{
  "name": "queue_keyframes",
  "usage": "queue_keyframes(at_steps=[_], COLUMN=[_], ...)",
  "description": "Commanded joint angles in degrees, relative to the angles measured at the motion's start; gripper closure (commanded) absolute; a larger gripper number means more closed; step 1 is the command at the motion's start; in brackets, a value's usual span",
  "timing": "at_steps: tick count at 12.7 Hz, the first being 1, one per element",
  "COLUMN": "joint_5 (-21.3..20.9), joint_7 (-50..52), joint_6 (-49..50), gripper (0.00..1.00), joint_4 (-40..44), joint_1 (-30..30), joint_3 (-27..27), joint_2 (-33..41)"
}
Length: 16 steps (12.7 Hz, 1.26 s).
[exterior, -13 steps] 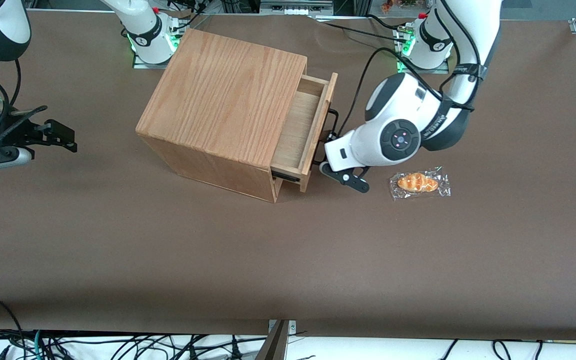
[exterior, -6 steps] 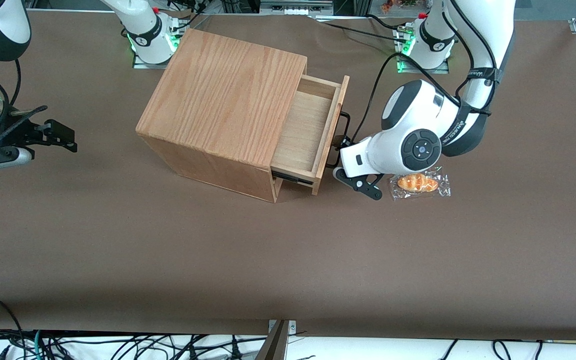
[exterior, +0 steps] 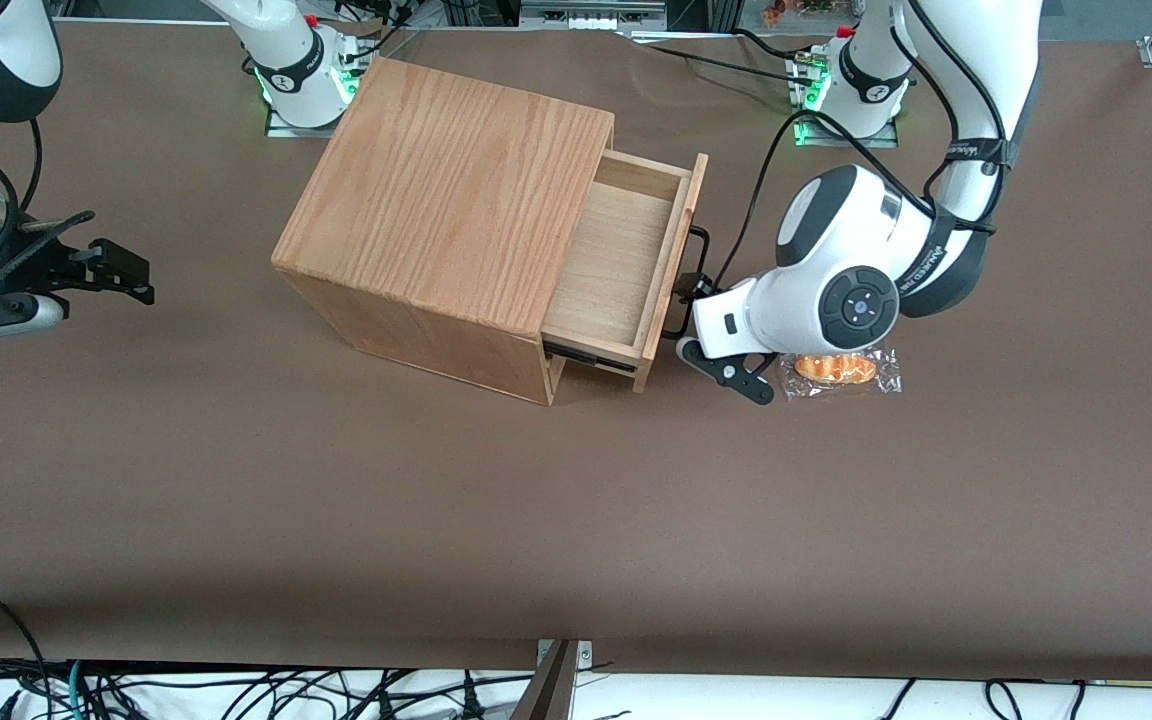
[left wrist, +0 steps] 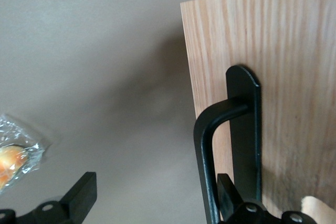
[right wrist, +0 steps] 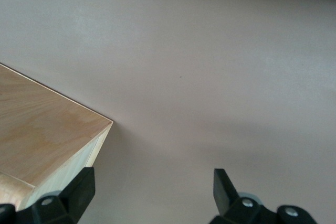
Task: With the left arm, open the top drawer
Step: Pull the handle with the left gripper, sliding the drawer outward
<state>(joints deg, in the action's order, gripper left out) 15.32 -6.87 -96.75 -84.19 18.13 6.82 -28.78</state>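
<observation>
The top drawer point(exterior: 619, 262) stands pulled well out of the oak cabinet point(exterior: 446, 190), and its pale-wood inside is bare. Its oak-grain front panel point(left wrist: 273, 77) carries the black wire handle point(exterior: 701, 242), which also shows in the left wrist view point(left wrist: 203, 150). The left arm point(exterior: 836, 290) reaches in at drawer height in front of the drawer. Its gripper point(exterior: 686, 305) is open, with the fingers wide apart point(left wrist: 155, 198). One finger point(left wrist: 228, 195) sits between the handle bar and the panel, hooking the handle. The other finger point(left wrist: 81, 192) is over bare table.
A wrapped bread roll point(exterior: 844, 368) lies on the brown table point(exterior: 576, 520) right beside the left arm's wrist, partly covered by it; it also shows in the left wrist view point(left wrist: 13, 158). Arm bases and cables stand at the table's edge farthest from the camera.
The drawer has slid farther out of the cabinet toward the working arm's end. The left arm and gripper moved with it and now overlap the bread roll.
</observation>
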Motion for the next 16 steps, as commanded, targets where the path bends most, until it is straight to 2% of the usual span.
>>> queue_keyframes(at_steps=[1,6,12,14,16], joint_5=[-2.2,-2.2,-1.2,-0.2,-0.3], joint_7=[-2.2,-2.1,-2.0,-1.7,-1.4], joint_6=[2.2,3.4,8.5,10.3,12.1], gripper=[0.0,0.0,0.0,0.0,0.0], joint_4=[0.3,0.3,0.8,1.2,1.2], joint_1=[-1.0,-1.3,-1.2,-1.7,-4.8], joint_3=[-0.2,-0.2,-0.1,-0.2,-0.3], joint_2=[0.7,1.1,4.9,7.5,11.4])
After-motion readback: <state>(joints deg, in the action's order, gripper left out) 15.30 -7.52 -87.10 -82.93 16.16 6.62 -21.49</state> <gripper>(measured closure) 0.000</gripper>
